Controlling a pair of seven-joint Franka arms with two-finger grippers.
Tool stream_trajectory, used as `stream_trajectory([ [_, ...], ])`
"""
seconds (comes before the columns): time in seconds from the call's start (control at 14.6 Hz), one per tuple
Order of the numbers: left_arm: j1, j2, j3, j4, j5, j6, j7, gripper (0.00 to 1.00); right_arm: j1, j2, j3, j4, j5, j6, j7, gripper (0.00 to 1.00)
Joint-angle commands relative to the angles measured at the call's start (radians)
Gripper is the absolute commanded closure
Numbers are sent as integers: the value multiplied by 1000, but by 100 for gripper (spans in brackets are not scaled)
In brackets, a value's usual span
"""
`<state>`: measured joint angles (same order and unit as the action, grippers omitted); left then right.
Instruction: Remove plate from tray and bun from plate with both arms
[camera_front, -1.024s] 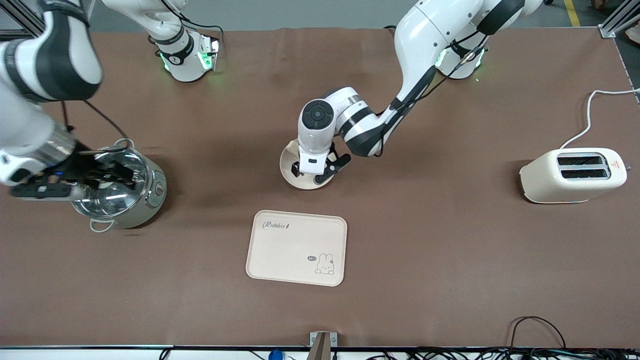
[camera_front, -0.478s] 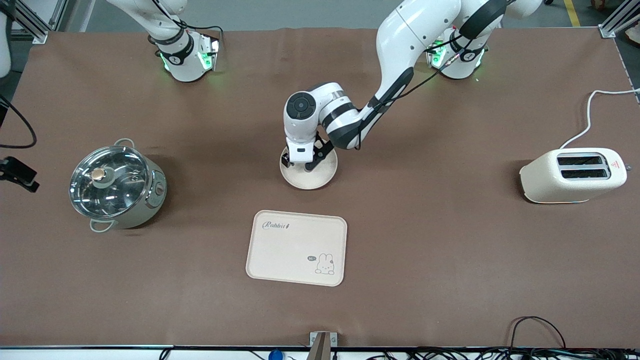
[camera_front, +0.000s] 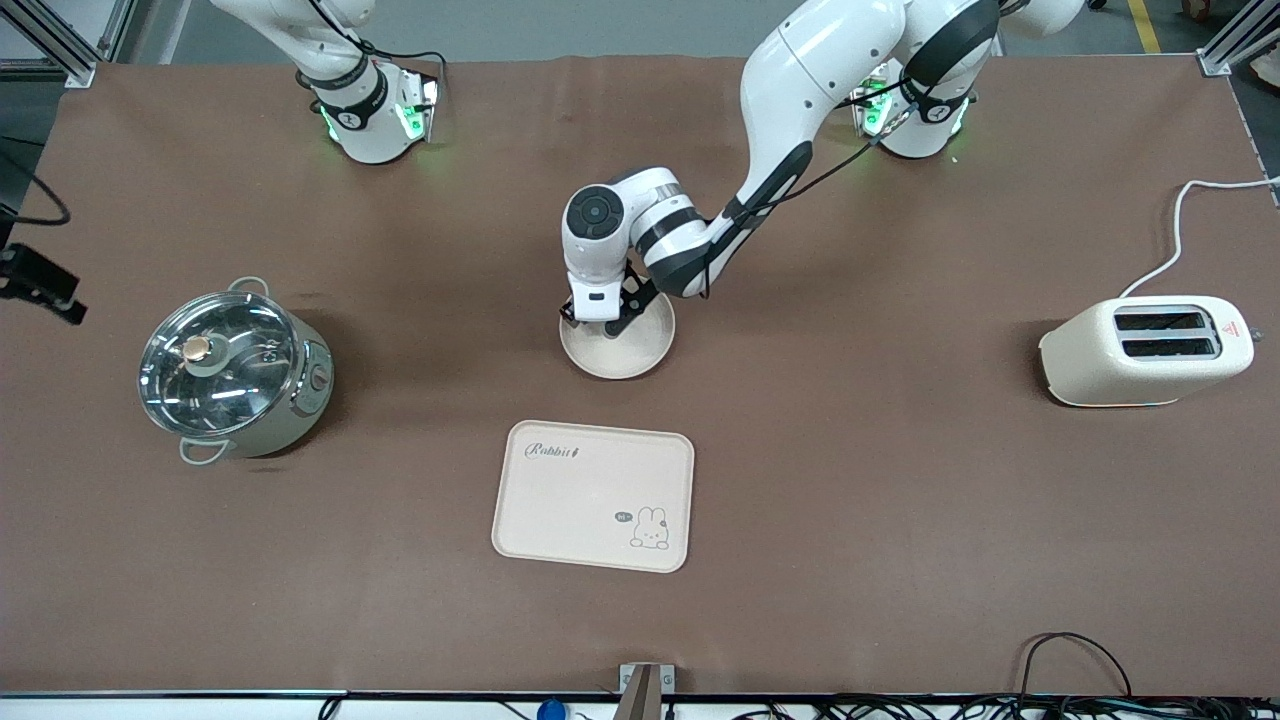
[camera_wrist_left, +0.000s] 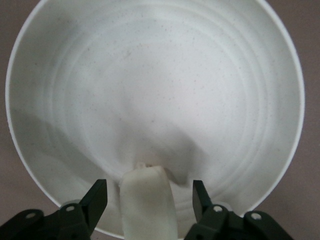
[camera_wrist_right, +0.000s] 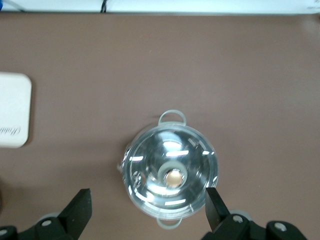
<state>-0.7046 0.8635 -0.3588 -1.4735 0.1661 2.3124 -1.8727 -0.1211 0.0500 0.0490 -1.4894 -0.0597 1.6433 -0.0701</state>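
The round cream-white plate (camera_front: 625, 352) lies on the table mid-way between the arms, farther from the front camera than the tray. My left gripper (camera_front: 598, 318) hangs low over the plate's rim on the robots' side. In the left wrist view the plate (camera_wrist_left: 155, 85) fills the picture. The pale bun (camera_wrist_left: 148, 202) lies on it near the rim, between the open jaws of my left gripper (camera_wrist_left: 149, 184), with a gap on each side. The bun is hidden in the front view. My right gripper (camera_wrist_right: 147, 210) is open and empty, high above the pot.
A steel pot with a glass lid (camera_front: 232, 375) stands toward the right arm's end and shows in the right wrist view (camera_wrist_right: 170, 175). The cream rabbit tray (camera_front: 593, 495) lies nearer the front camera than the plate. A toaster (camera_front: 1145, 350) stands toward the left arm's end.
My right arm has lifted from just over the pot and swung almost out of the front view. My left gripper has shifted across the plate toward its rim on the robots' side.
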Motion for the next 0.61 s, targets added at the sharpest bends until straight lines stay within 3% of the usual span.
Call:
stream_trajectory([
  [0.0,-15,8,9,19,6,2,-22,38,52,-22,-61,-20,0,-19,-10,0],
  [0.2,-7,3,9,21,6,1,-20,63,26,-64,-52,-70,1,-13,-11,0],
  [0.34,0,-3,9,21,7,-5,-16,76,18,-151,-48,-153,15,0,-10,0],
  [0.55,36,-52,9,21,15,-39,-14,78,17,-194,-46,-207,18,18,-7,0],
])
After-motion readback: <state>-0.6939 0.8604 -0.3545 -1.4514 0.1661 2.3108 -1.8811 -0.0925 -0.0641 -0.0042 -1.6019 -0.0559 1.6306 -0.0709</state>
